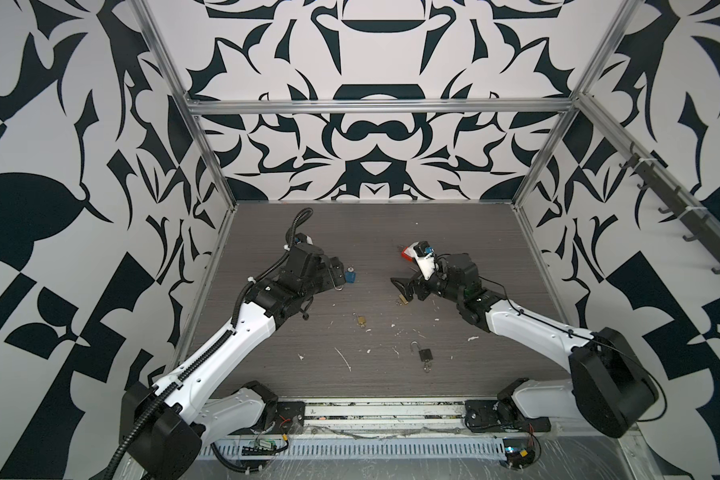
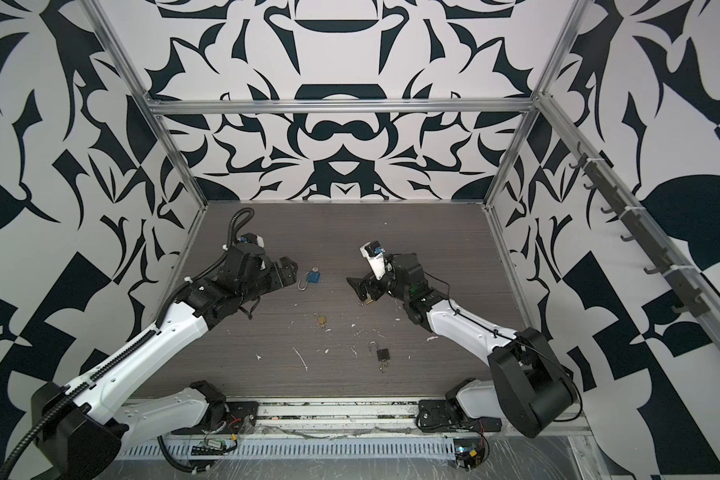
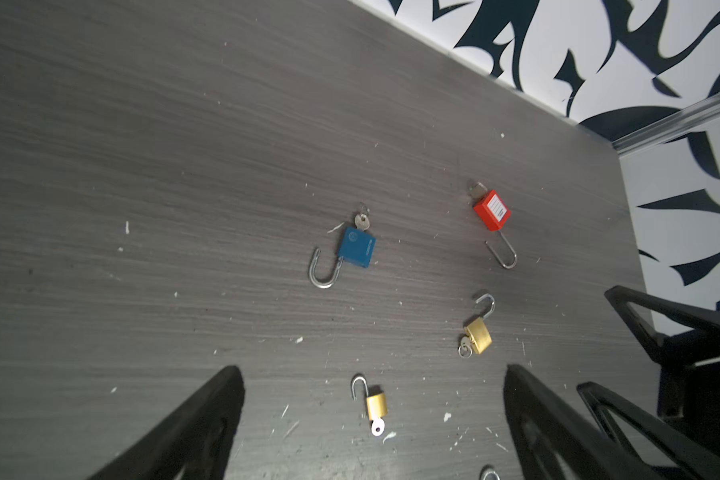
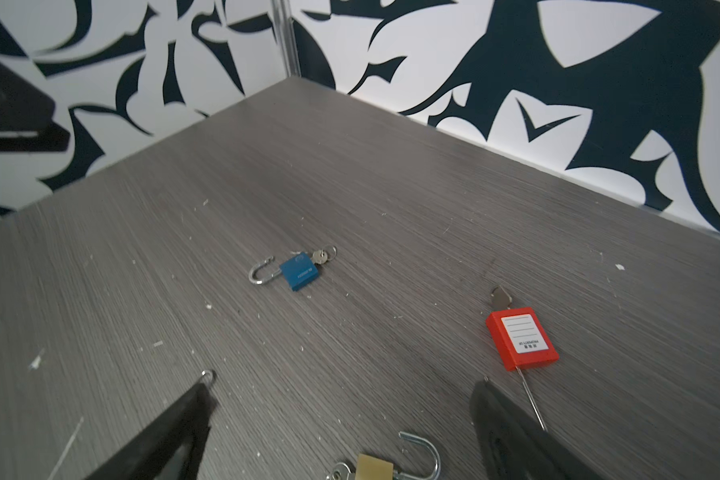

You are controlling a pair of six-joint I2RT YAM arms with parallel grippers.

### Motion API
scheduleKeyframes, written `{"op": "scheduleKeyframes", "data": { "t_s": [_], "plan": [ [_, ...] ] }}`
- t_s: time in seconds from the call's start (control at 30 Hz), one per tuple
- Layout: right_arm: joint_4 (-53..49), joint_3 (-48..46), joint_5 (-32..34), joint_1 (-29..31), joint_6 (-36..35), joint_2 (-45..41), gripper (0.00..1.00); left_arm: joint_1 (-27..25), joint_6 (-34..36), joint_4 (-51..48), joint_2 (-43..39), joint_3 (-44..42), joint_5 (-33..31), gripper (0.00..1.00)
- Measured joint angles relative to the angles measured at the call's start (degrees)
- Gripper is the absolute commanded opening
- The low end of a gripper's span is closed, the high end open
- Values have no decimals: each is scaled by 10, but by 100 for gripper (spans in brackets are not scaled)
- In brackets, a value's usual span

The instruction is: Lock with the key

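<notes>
Several padlocks lie on the grey table, each with its shackle swung open and a key in its body. The blue padlock (image 1: 351, 275) (image 3: 356, 248) (image 4: 299, 272) lies just in front of my left gripper (image 1: 336, 272) (image 3: 373, 368), which hangs open and holds nothing. A small brass padlock (image 3: 376, 405) (image 1: 361, 320) shows between the left fingers, down on the table. My right gripper (image 1: 408, 286) (image 4: 341, 386) is open over another brass padlock (image 4: 375, 467) (image 1: 403, 300). The red padlock (image 4: 521, 338) (image 3: 492, 210) lies beside one right finger.
A dark padlock (image 1: 425, 354) lies nearer the front edge, apart from both arms. White scraps are scattered over the table (image 1: 350, 232). Patterned walls and aluminium posts close in the back and sides. Both grippers face each other across the middle.
</notes>
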Motion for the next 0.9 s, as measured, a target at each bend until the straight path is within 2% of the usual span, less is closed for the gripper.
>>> {"op": "scheduleKeyframes", "data": {
  "t_s": [0.13, 0.3, 0.4, 0.53, 0.9],
  "plan": [
    [-22, 3, 3, 25, -58, 23, 100, -22, -14, -29, 25, 0, -15, 99],
    [-32, 4, 9, 47, -97, 38, 100, -33, -17, -69, 85, 6, -13, 99],
    [-32, 4, 18, 59, -113, 40, 100, -34, -18, -81, 127, 18, -2, 100],
    [-32, 4, 31, 72, -128, 42, 99, -34, -31, -90, 175, 40, 7, 95],
    [-31, 2, 65, 90, -152, 42, 100, -34, -34, -92, 309, 98, -11, 92]
  ]
}}
